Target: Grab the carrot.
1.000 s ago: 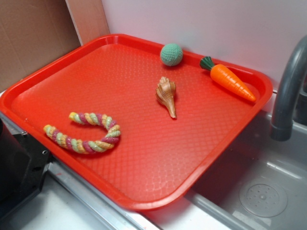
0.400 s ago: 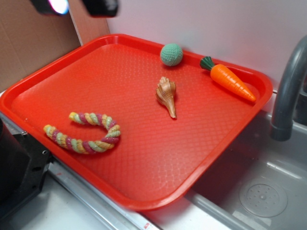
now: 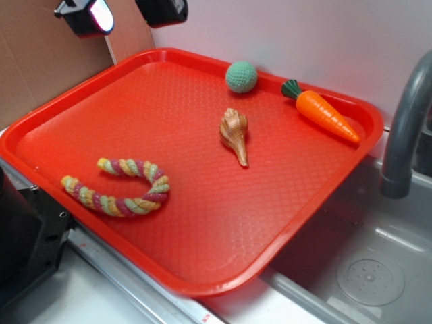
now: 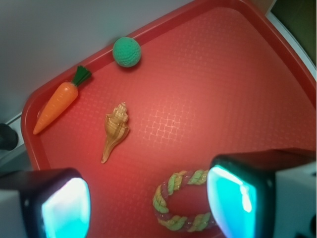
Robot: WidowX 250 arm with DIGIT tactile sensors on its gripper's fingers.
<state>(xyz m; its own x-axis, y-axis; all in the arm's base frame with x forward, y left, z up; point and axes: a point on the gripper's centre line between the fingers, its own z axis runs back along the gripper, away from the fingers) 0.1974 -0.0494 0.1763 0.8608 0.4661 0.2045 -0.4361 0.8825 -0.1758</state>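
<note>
While the fingers (image 4: 66,208) sit at the bottom edge of the wrist view, they're spread wide, holding nothing and touching nothing; glowing cyan pads on both. Gripper (image 4: 148,201) hangs above the tray (image 4: 237,89), clear of everything on it.

Nearest in the wrist view: braided rope bent in an open U, lying flat on the tray, showing in the gap between the fingers. Next out: tan spiral seashell (image 4: 115,130), on its side, apart from the rest. Past it, the carrot (image 4: 57,105) lies flat along the tray's far rim, near a corner, green top pointing toward the green knitted ball (image 4: 127,51), tip pointing away. Ball sits just beside the same rim, near the carrot's leafy end, not touching.

Exterior view: gripper (image 3: 125,13) shows only as two dark tips at the top-left edge, over the tray's far-left corner, well apart from the carrot (image 3: 325,115) at the far right. Grey faucet (image 3: 405,128) and sink (image 3: 368,270) sit right of the tray.
</note>
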